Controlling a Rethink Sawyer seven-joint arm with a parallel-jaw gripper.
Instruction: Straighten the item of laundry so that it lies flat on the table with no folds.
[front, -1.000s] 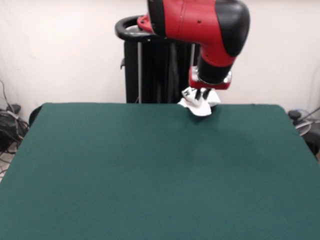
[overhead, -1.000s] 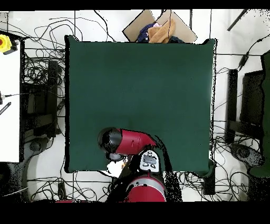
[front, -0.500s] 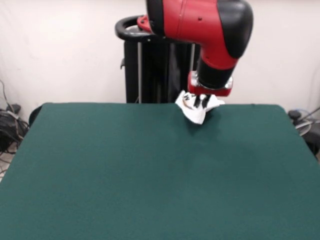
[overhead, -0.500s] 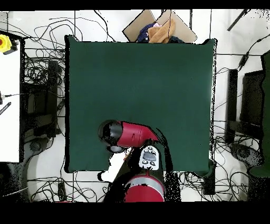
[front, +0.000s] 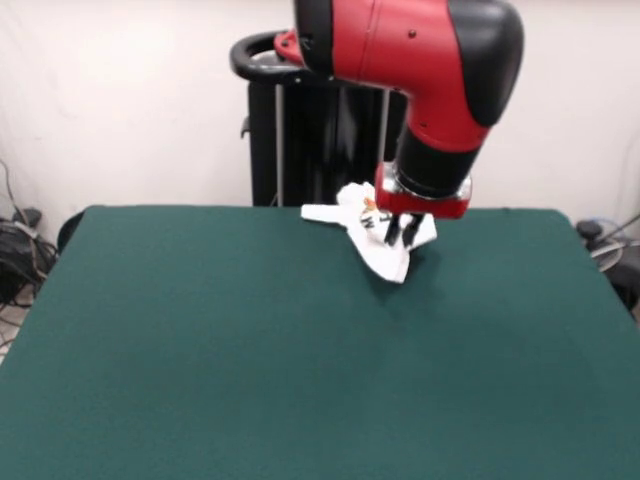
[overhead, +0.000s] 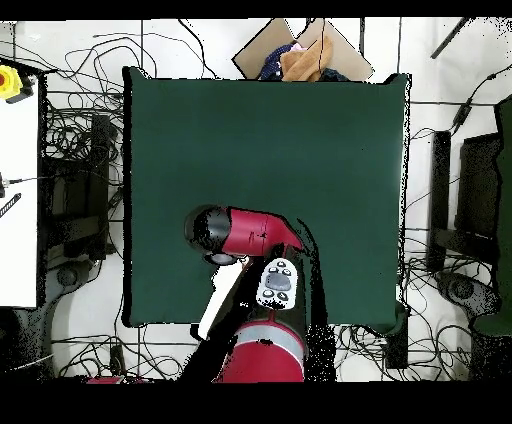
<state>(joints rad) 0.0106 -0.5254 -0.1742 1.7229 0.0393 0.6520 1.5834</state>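
The item of laundry (front: 372, 238) is a small white shirt with red-orange print, bunched up and hanging from my gripper (front: 402, 232) near the far edge of the dark green table (front: 300, 360). One white flap trails left along the table's far edge. My gripper is shut on the shirt. In the overhead view the arm (overhead: 245, 232) covers the gripper, and a strip of white cloth (overhead: 222, 308) shows beside it near the table's bottom edge (overhead: 160, 322).
The black robot pedestal (front: 300, 130) stands behind the table's far edge. A cardboard box with clothes (overhead: 300, 55) sits beyond the table's top edge in the overhead view. Cables lie on the floor around the table.
My gripper has moved with the shirt from the far edge a little inward over the table. More of the shirt has been drawn out, and a flap now trails to the left.
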